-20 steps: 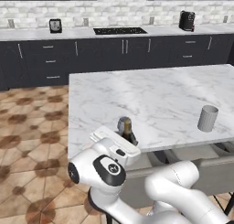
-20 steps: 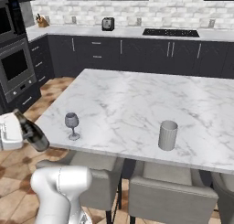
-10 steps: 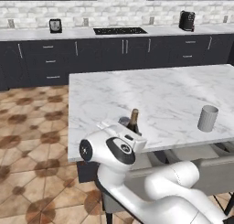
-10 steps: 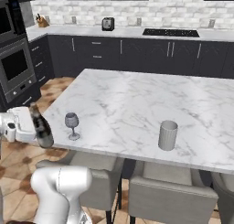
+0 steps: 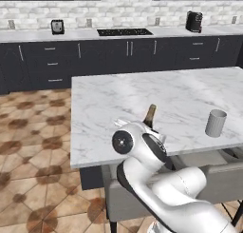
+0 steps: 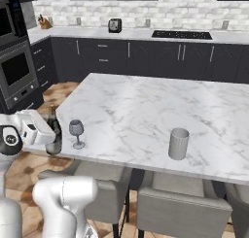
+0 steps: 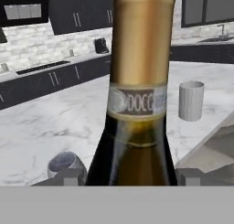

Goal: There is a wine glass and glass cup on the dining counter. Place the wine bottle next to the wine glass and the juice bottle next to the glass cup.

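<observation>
Gripper [image 7: 130, 179] fingers clasp the dark glass, gold-foiled wine bottle [image 7: 137, 95] beside the rounded stemmed wine glass [image 6: 76, 133].

The wine bottle [image 7: 139, 104] stands upright right up close, gold neck above a pale band. Behind it, on the white marble tabletop [image 7: 55, 122], the glass cup [image 7: 191, 101] sits at right, the wine glass [image 7: 64, 163] low at left.
</observation>
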